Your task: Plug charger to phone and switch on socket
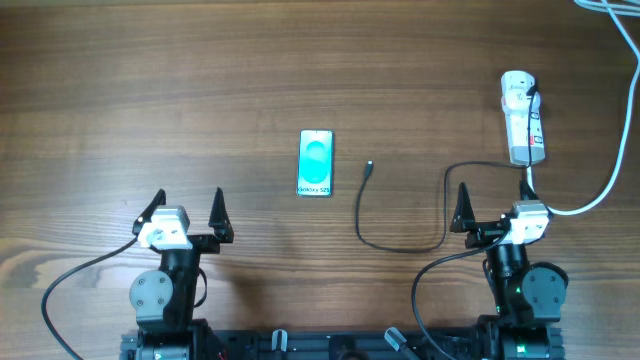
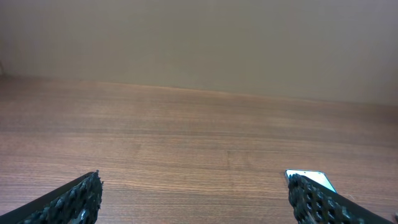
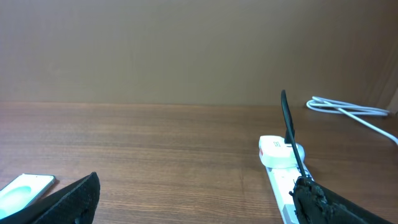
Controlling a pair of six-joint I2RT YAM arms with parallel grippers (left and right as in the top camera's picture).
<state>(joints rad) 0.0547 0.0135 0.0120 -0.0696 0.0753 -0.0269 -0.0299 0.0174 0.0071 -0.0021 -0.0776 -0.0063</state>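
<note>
The phone (image 1: pixel 316 163) with a cyan screen lies flat at the table's middle; its corner shows in the left wrist view (image 2: pixel 309 178) and its end in the right wrist view (image 3: pixel 23 188). The thin black charger cable (image 1: pixel 400 247) curves from the socket to its connector tip (image 1: pixel 369 167), right of the phone. The white socket strip (image 1: pixel 521 130) lies at the right rear, also in the right wrist view (image 3: pixel 278 163). My left gripper (image 1: pixel 187 213) is open and empty, near the front left. My right gripper (image 1: pixel 492 200) is open and empty, just in front of the socket.
A thick white cable (image 1: pixel 610 180) runs from the far right corner past the socket, and shows in the right wrist view (image 3: pixel 348 110). Black wires trail from both arm bases at the front edge.
</note>
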